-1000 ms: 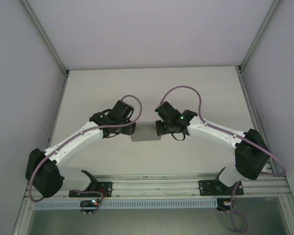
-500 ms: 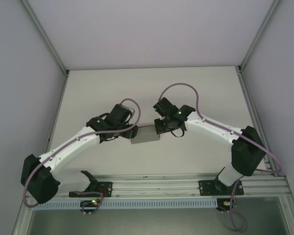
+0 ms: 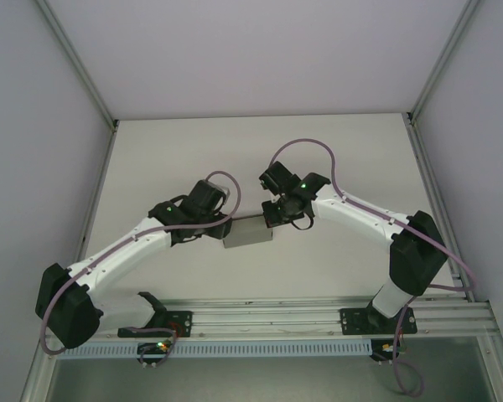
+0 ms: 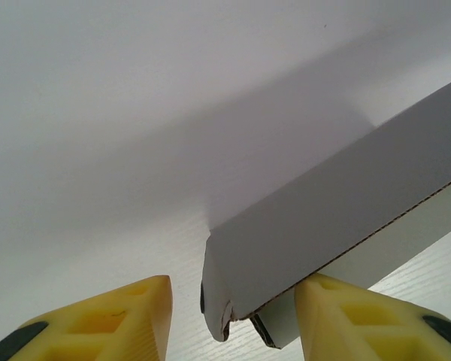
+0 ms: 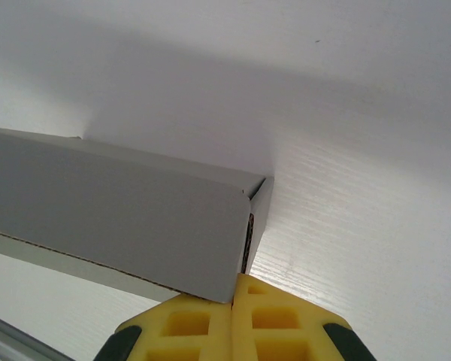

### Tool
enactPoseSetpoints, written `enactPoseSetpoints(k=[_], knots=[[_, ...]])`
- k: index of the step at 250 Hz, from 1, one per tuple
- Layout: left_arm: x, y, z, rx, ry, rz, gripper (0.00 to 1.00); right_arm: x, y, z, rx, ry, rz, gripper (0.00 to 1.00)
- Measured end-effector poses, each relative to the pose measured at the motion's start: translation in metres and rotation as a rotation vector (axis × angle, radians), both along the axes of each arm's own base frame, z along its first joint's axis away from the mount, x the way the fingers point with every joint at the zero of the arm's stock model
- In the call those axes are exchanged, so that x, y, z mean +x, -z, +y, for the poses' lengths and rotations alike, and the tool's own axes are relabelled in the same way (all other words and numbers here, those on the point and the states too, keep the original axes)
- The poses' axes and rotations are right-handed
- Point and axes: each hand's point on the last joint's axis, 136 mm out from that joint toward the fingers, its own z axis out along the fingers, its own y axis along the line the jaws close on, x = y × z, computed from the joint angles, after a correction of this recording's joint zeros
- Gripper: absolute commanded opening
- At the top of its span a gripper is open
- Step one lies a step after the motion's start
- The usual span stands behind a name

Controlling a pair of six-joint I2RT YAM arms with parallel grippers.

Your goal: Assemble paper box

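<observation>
While both arms leaned in over the table (image 3: 335, 142), the box (image 3: 248, 232) lay between their tips, near the table's middle and somewhat toward the bases. From above it was a small grey oblong set at a slight slant, its left end a little closer to the bases than its right. The left arm (image 3: 126, 251) met that left end and the right arm (image 3: 360, 219) met the right end.

The left jaws stood partly open, straddling the box's left corner. In the left wrist view one yellow finger (image 4: 98, 323) was clear of the card, with white table showing in the gap. The other finger (image 4: 376, 323) sat just beside or against the box's paler side wall; I could not tell which. They had hold of nothing. That corner looked slightly rounded and crushed.

The right jaws were fully closed. In the right wrist view the two fingers (image 5: 158, 335) were pressed together and the box's end edge ran straight down into the seam between them, so they pinched the thin card there. Whether the box's underside touched the table could not be told.
</observation>
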Motion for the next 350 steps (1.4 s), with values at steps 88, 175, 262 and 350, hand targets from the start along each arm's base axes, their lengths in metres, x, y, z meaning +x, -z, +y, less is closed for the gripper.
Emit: enactPoseSetpoints(k=[88, 175, 262, 350], knots=[[0.002, 0.002, 0.007, 0.037, -0.017, -0.013, 0.39, 0.001, 0.0, -0.002, 0.0, 0.003, 0.001, 0.0], [0.005, 0.011, 0.003, 0.09, 0.013, -0.027, 0.15, 0.001, 0.0, -0.001, 0.003, 0.0, 0.004, 0.0], [0.006, 0.013, 0.002, 0.112, -0.013, -0.006, 0.0, -0.001, 0.006, 0.0, -0.016, 0.01, -0.011, 0.17], [-0.001, 0.011, 0.006, 0.1, -0.038, 0.062, 0.0, -0.001, 0.018, 0.003, 0.036, 0.07, -0.037, 0.27]])
